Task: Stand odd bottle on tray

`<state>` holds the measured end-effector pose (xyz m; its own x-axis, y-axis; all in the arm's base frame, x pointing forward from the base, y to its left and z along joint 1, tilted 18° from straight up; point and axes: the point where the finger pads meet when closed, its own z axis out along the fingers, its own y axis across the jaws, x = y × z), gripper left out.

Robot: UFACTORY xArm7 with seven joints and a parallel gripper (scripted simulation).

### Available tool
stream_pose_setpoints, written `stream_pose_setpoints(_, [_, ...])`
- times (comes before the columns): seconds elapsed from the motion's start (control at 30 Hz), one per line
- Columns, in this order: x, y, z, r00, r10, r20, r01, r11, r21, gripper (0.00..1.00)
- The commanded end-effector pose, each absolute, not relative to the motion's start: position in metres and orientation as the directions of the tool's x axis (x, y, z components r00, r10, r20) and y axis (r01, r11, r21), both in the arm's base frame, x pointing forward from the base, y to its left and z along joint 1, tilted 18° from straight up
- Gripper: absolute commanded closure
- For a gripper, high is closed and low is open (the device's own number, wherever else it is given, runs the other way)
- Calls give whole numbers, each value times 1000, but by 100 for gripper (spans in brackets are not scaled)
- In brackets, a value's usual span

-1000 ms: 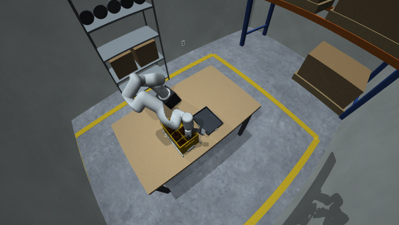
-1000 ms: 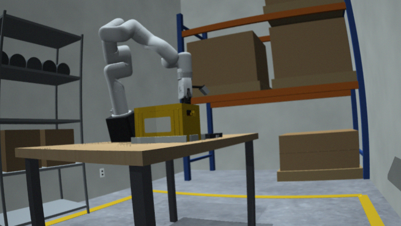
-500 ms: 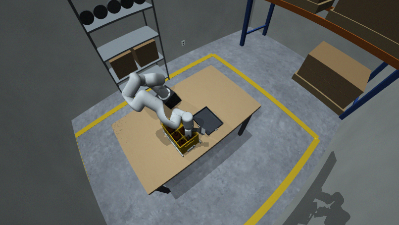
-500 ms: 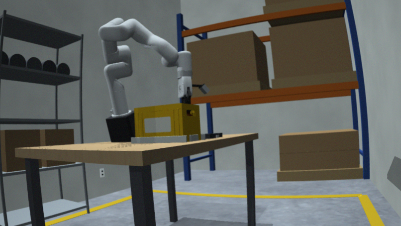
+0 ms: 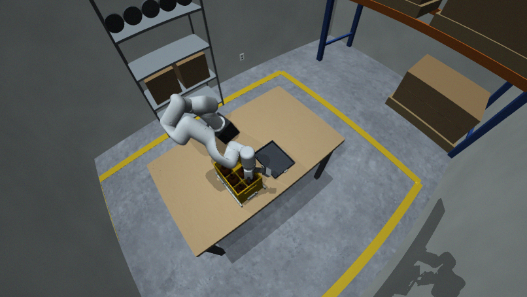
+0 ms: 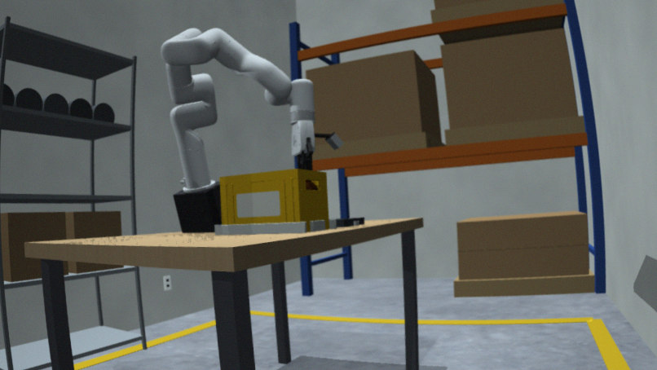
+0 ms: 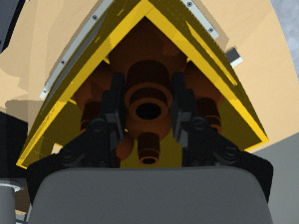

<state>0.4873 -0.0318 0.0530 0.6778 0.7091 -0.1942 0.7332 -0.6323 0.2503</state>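
Jaws [image 5: 249,179] [image 6: 305,160] partly closed, gripping brown bottle [image 7: 149,92] by neck, one finger each side. Bottle upright, mouth up, inside corner compartment of yellow crate [image 5: 252,193] [image 6: 257,182] [image 7: 214,69]. Other brown bottles [image 5: 233,179] [image 7: 149,148] around it in crate. Crate on table [image 5: 191,206] [image 6: 138,242] [image 7: 271,59], black tray [image 5: 275,159] [image 6: 350,222] [image 7: 7,18] near it. Which neck differs: cannot tell.

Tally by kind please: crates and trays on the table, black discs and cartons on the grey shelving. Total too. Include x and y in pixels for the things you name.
Crate [image 5: 252,192] [image 6: 259,177] [image 7: 216,83]: 1
Tray [image 5: 276,158] [image 6: 349,222] [image 7: 7,16]: 1
Black discs [image 5: 150,8] [image 6: 55,103]: 5
Cartons [image 5: 193,70] [image 6: 94,241]: 2
Total: 9
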Motion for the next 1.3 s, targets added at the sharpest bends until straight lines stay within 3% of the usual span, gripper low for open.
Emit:
stream_pose_setpoints(0.0, [488,-29,59,677,710,-191,733,-631,253,100])
stream_pose_setpoints(1.27, [487,-24,72,677,710,-191,733,-631,253,100])
